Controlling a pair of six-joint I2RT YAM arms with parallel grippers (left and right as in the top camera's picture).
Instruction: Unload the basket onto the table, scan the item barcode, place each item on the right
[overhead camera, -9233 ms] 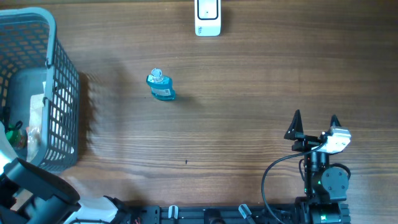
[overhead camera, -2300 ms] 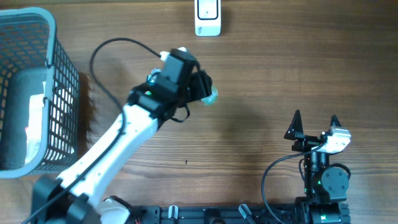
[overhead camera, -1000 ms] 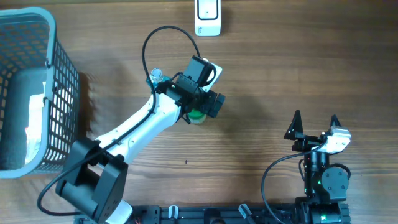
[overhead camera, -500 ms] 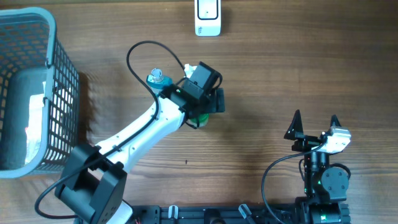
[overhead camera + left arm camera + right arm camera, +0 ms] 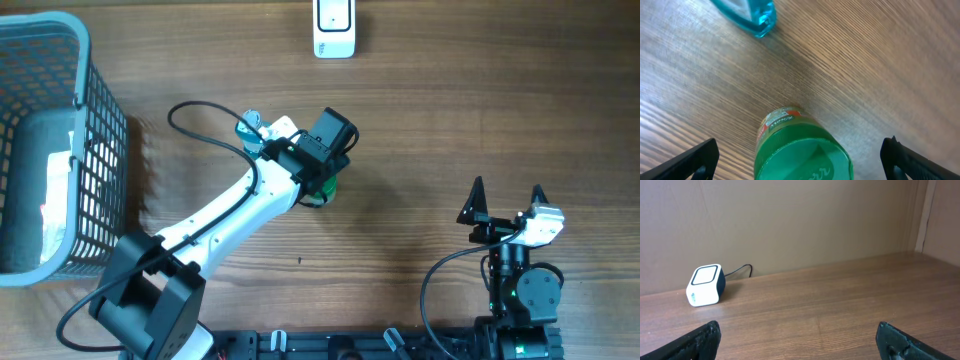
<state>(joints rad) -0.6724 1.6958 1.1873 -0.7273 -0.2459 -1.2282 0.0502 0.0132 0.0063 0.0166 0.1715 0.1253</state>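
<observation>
Left wrist view: green bottle (image 5: 805,150) upright on table (image 5: 450,100), cap toward camera, label band on side, barcode not discernible. Left gripper (image 5: 799,156) straddles it from above, fingers spread wide, neither touching; holds nothing. Likely placed so closing pinch takes body. Blue bottle (image 5: 747,12) just beyond, apart; probably separate item. Scanner (image 5: 334,28) at far table edge, well apart; item needs carrying there, label turned to it. Basket (image 5: 100,130) at left, more stock inside. Right gripper (image 5: 507,188) near own base, fingers apart, empty.

Light: we see soft, even brightness everywhere.
Shadow: faint, right of the basket (image 5: 100,150).
Focus: our left wrist view keeps the green bottle (image 5: 805,150) fairly sharp.
</observation>
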